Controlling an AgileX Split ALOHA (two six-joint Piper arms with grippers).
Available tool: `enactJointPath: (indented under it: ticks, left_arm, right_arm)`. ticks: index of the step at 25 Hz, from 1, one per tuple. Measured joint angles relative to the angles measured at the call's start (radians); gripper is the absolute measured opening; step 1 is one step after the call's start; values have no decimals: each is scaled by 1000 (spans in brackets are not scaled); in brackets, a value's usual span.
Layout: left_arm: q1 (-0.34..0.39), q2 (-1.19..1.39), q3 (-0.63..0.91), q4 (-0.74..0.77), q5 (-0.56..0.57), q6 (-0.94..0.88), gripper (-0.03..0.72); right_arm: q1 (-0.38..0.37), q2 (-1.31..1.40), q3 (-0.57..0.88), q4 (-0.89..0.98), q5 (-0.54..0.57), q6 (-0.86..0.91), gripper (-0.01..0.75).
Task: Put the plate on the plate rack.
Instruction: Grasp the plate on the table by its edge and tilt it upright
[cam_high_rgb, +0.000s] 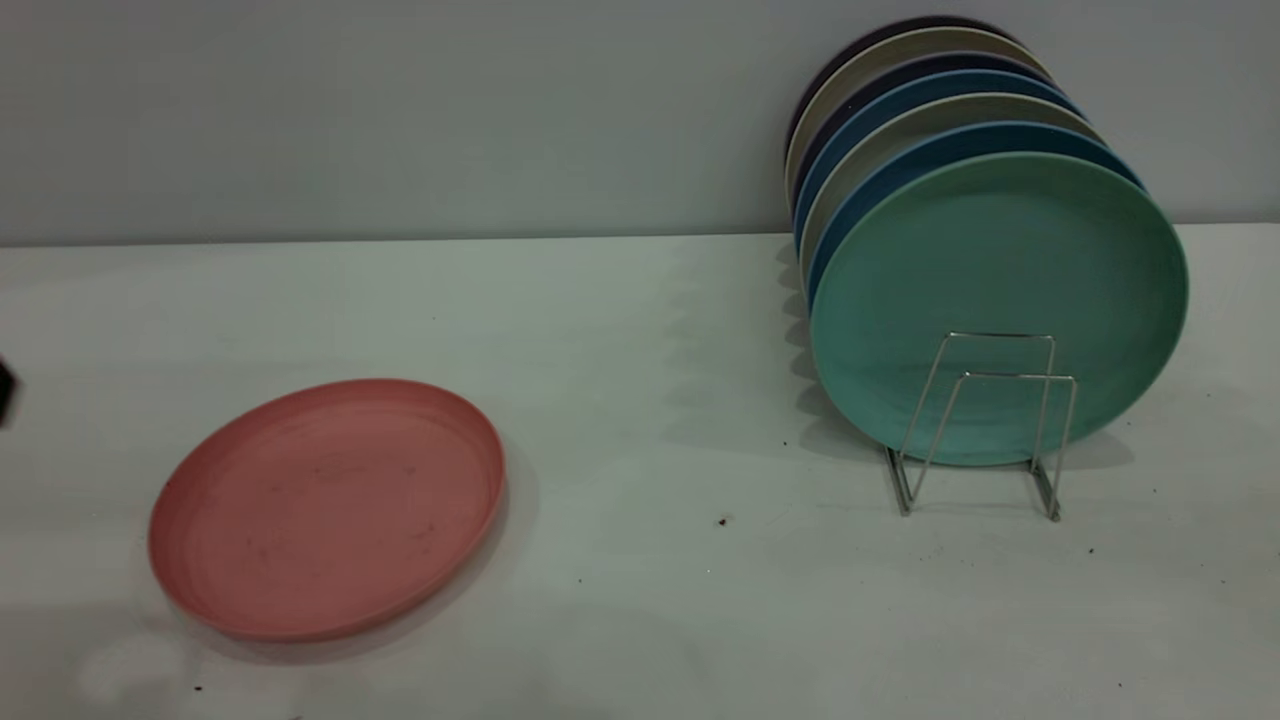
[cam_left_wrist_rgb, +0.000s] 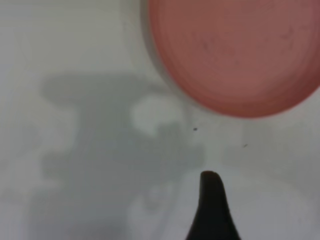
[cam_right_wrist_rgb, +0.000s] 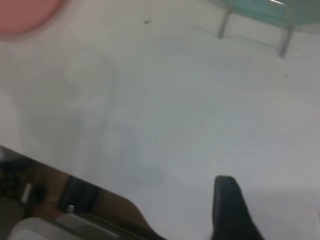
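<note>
Lying flat on the white tabletop (cam_high_rgb: 640, 330), the plate (cam_high_rgb: 328, 507) sits well apart from the plate rack (cam_high_rgb: 985, 420), which holds the teal plate (cam_high_rgb: 1000, 270) plus more behind. Can't tell either gripper's jaws; front slot open.

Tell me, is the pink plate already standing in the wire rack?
No, the plate lies flat on the table, far from the plate rack.
</note>
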Motion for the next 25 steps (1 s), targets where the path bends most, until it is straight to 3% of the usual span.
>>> enactJointPath:
  ticks: [6, 9, 13, 18, 25]
  left_arm:
    - [124, 209, -3, -184, -86, 202, 577]
    - [166, 318, -24, -367, -102, 401, 578]
    - [174, 441, -57, -612, -128, 639, 578]
    - [175, 565, -87, -824, -158, 781, 578]
    - [175, 640, -88, -919, -222, 800, 578]
  right_arm:
    - [0, 22, 0, 29, -5, -40, 442]
    - [0, 23, 0, 36, -6, -42, 441]
    - [0, 23, 0, 47, -7, -47, 441]
    - [0, 23, 0, 48, -7, -48, 441]
    - [0, 23, 0, 48, -7, -48, 441]
